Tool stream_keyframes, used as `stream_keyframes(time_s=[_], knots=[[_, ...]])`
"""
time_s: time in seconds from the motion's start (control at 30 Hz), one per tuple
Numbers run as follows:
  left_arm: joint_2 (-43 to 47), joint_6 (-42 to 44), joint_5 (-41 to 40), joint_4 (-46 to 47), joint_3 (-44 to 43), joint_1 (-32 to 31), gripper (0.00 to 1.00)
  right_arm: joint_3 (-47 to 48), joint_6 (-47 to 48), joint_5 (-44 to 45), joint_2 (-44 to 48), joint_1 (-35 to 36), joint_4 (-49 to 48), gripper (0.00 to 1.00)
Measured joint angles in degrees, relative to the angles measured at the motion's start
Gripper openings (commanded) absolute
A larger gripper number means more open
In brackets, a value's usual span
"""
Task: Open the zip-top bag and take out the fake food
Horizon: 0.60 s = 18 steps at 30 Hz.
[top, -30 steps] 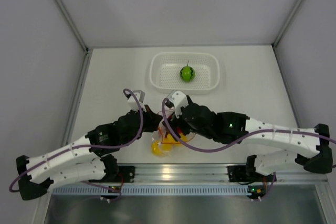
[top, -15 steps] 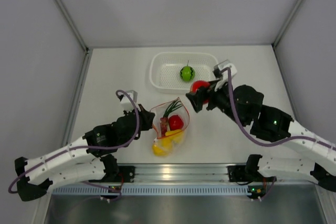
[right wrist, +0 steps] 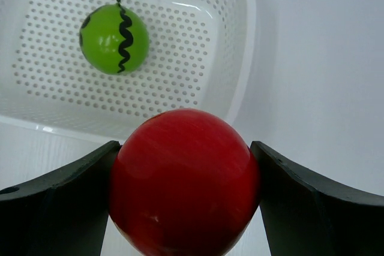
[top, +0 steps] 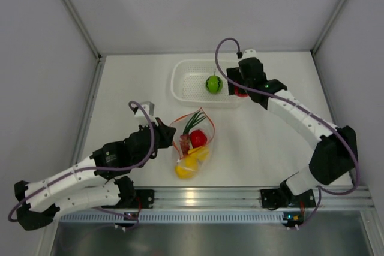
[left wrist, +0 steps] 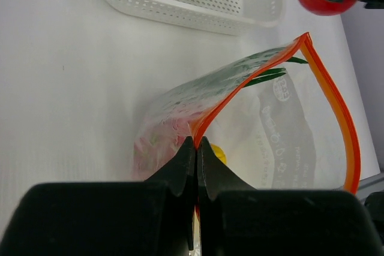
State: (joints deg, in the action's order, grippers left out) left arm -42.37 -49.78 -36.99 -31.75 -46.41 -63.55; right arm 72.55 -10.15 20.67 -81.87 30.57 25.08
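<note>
the zip-top bag (left wrist: 282,142) lies on the white tabletop (top: 132,88) near the front edge, between the two arms and apart from the white perforated basket (right wrist: 198,46) behind it. its mouth stands open, and the orange-red zip strip (left wrist: 336,106) runs round it in a loop. the left fingers (left wrist: 195,151) are pressed fully together on that strip at the bag's left corner, pinching the plastic.

through the clear wall show a red round piece (top: 198,138), yellow pieces (top: 186,168) at the near end, green stalks (left wrist: 270,76) toward the mouth and a pinkish cluster (left wrist: 156,142) by the pinched corner. the wall carries a round printed mark (left wrist: 281,91) with lines of small grey print below it, too small to read.

the right fingers (top: 239,83) stand wide apart and clamp a glossy red ball (right wrist: 185,184) from both sides, off the tabletop at the basket's right end. whether it hangs over the rim or just outside it cannot be told. a green ball (right wrist: 114,38) with a black wavy stripe and a thin stem rests in the basket, near its middle. no brand name is legible anywhere.
</note>
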Motion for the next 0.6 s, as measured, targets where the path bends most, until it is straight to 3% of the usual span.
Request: stream_keyframes(time_s=[0.23,0.43,0.53,0.6], knots=[[0.22,-0.02,1.88,-0.55,-2.05,0.00,0.00,6.56,1.77,-2.99,-15.17,-2.12,-2.01,0.43],[0.22,-0.02,3.63,-0.96,-2.73,0.00,0.00,10.58,2.73,-2.47,-21.59,-2.62,-4.57,0.74],[0.33,-0.02,4.66,-1.29,-2.99,0.00,0.00,14.01,3.10,-1.79,-24.61,-2.64,-4.33,0.99],[0.87,0.02,4.92,-1.49,-2.99,0.00,0.00,16.83,3.56,-0.90,-26.67,-2.64,-4.00,0.99]])
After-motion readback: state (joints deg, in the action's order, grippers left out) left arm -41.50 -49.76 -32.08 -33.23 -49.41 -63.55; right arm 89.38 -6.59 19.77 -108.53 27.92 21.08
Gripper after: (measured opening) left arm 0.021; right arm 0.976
